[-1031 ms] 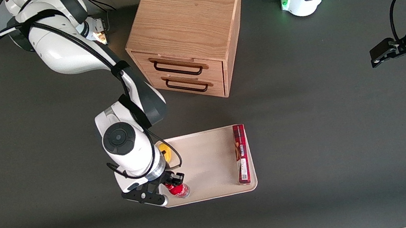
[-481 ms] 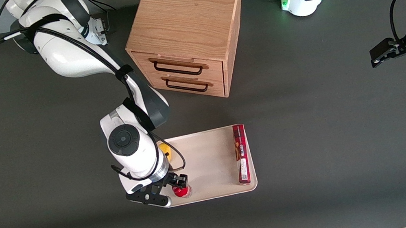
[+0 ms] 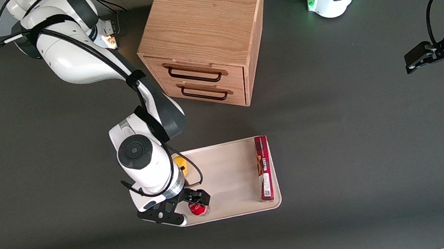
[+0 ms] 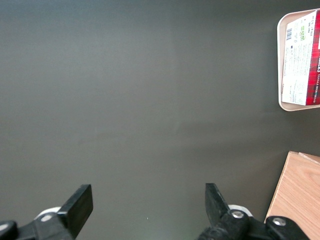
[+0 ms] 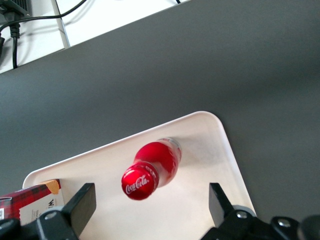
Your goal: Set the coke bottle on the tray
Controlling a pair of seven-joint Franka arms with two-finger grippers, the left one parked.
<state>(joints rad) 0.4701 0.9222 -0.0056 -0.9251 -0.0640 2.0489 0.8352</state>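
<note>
The coke bottle (image 3: 198, 209), small and red with a red cap, stands upright on the cream-white tray (image 3: 231, 177), in the tray's corner nearest the front camera toward the working arm's end. In the right wrist view the bottle (image 5: 152, 169) stands free on the tray (image 5: 215, 150), its cap showing white lettering. My right gripper (image 3: 193, 202) hangs just above the bottle. Its fingers (image 5: 82, 206) are wide apart and touch nothing; the gripper (image 5: 150, 205) is open and empty.
A long red box (image 3: 264, 168) lies on the tray along its edge toward the parked arm. A yellow object (image 3: 180, 164) sits on the tray, partly hidden under my wrist. A wooden drawer cabinet (image 3: 203, 37) stands farther from the front camera than the tray.
The bottle went from tilted in my shut fingers to standing upright on the tray. My fingers have opened and let go of it.
</note>
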